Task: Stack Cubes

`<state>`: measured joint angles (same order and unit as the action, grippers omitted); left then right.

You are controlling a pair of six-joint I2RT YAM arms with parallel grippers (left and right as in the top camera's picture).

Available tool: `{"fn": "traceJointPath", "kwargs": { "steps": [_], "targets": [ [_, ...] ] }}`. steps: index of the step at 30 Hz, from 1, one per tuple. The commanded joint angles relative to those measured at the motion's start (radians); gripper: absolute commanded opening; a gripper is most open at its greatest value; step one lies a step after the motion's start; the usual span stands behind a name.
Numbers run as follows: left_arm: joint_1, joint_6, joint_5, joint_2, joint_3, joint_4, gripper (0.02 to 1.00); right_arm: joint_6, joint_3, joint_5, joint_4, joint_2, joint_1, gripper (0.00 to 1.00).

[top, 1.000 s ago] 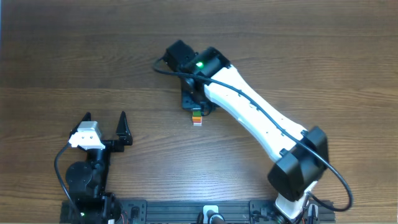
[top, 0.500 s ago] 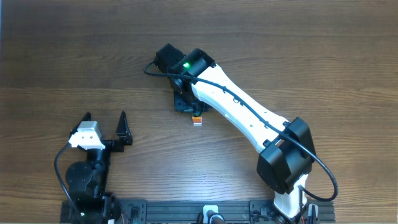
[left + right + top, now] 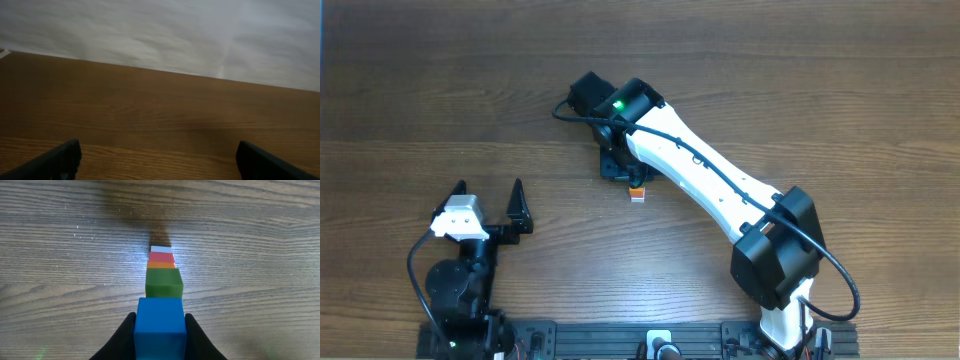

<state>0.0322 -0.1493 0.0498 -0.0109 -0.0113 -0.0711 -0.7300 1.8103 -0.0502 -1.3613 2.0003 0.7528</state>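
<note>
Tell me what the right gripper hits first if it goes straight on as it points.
Probably the green cube topping the stack: the blue cube in the right gripper sits right over it, gap unclear.

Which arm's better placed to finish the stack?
Right. The right gripper is shut on the blue cube, lined up over the green cube topping the stack. The left gripper sits open near its base, far off.

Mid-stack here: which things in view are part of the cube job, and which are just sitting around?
Part of the job:
- right gripper, shut on the blue cube
- the stack it lines up with: green cube on top, then orange cube, red cube, white cube lowest

Not in use:
- left gripper, open, near its base
- wooden table
</note>
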Motion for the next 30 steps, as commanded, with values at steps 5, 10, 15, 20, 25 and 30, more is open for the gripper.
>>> {"fn": "traceJointPath", "kwargs": {
  "steps": [5,10,15,20,25,30],
  "targets": [
    [0.005,0.015,0.010,0.005,0.005,-0.002,1.000,-0.026,-0.016,0.004,0.017,0.014,0.005,0.009],
    [0.005,0.015,0.010,0.005,0.005,-0.002,0.998,-0.032,-0.034,0.004,0.025,0.014,0.000,0.009],
    [0.005,0.015,0.010,0.005,0.005,-0.002,1.000,-0.032,-0.034,0.003,0.027,0.014,0.000,0.012],
    [0.005,0.015,0.010,0.005,0.005,-0.002,1.000,-0.032,-0.034,-0.004,0.033,0.014,-0.003,0.009],
    [0.005,0.015,0.010,0.005,0.005,-0.002,1.000,-0.033,-0.035,-0.009,0.037,0.014,-0.003,0.009],
    [0.005,0.015,0.010,0.005,0.005,-0.002,1.000,-0.040,-0.039,-0.012,0.038,0.014,-0.006,0.012]
  ]
}}
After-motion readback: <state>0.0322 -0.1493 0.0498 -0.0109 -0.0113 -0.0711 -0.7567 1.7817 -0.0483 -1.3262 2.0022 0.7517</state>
